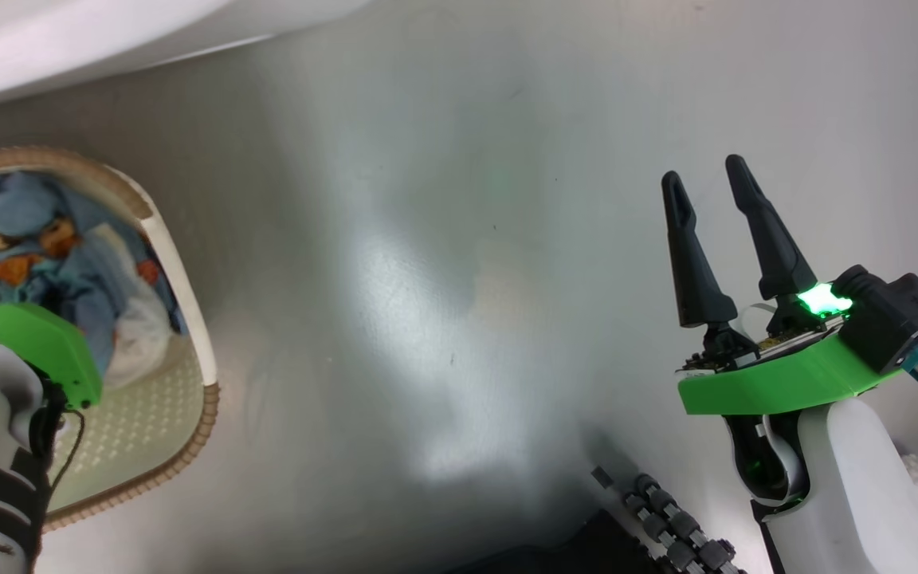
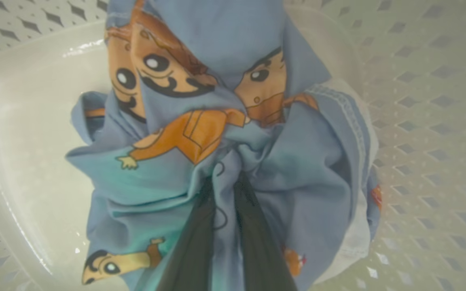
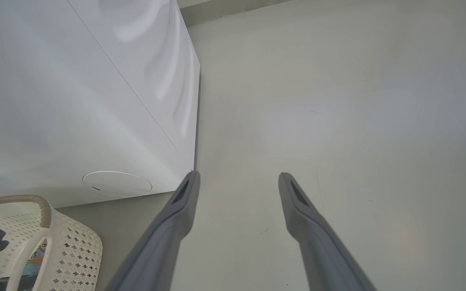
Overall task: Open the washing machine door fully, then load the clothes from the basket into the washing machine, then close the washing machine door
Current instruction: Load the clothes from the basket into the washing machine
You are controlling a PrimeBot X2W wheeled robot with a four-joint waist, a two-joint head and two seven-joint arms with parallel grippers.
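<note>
Here are the clothes (image 2: 225,121), a light blue bundle printed with orange cartoon figures, bunched up in the basket (image 1: 192,319). The left gripper (image 2: 225,188) is right in among them. Its two dark fingers are pinched close together with a fold of blue fabric caught between them, and cloth is gathered up around the tips. In the head view the left arm's green wrist bracket (image 1: 45,343) hangs over the basket's opening and hides the fingers themselves. The basket stands on the floor (image 1: 443,279), near the foot of the washing machine (image 3: 75,101). The machine's white panel with the round hatch (image 3: 117,183) rises just behind the basket's woven-look rim. Over on the other side, well apart from the basket, the right gripper (image 1: 704,171) hovers above grey floor, fingers spread wide and pointing away from the robot.
</note>
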